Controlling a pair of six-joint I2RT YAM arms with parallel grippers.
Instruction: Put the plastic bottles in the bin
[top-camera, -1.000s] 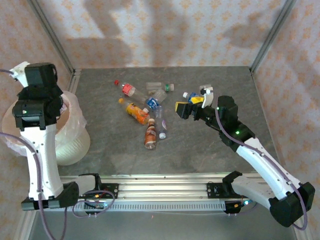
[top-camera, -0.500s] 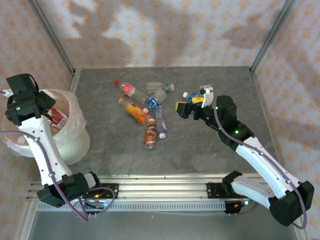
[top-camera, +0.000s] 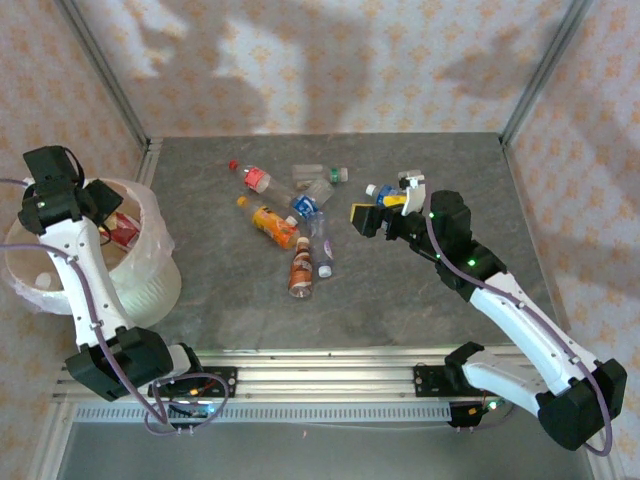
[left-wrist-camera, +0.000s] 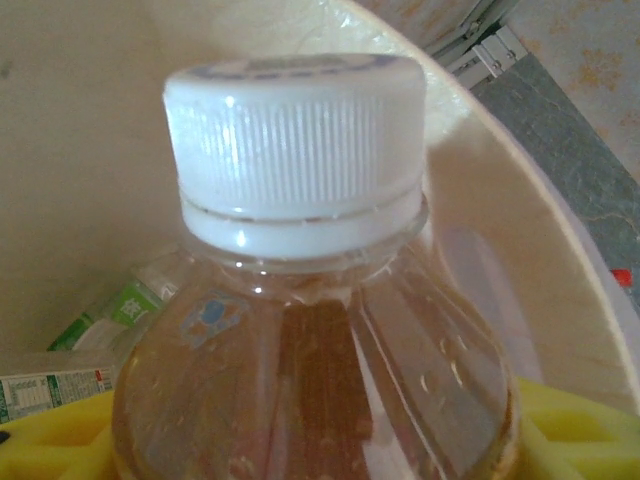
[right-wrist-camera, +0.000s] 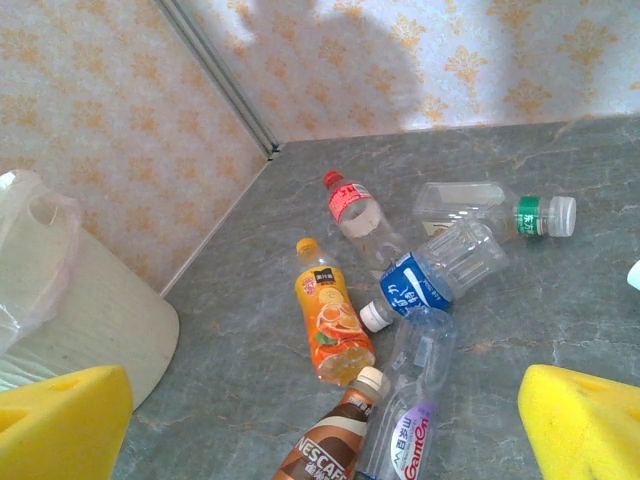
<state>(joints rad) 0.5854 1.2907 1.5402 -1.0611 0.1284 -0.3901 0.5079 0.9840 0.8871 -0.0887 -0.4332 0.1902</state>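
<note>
Now lower over the bin (top-camera: 150, 288), our left jaws are flanking a white-capped bottle (left-wrist-camera: 300, 290), grip unclear. Our right jaws are hanging wide open above bottles (right-wrist-camera: 335, 325) on the desk (right-wrist-camera: 585, 250).

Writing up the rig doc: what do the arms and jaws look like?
Left arm and right arm: white links, black joint housings, thin purple-grey cables. Jaws carry yellow foam pads. Green lights on the right arm.

Left gripper (top-camera: 102, 203) lowered over the bin, grip unclear; right gripper (top-camera: 380, 208) jaws spread wide, arm extended.
</note>
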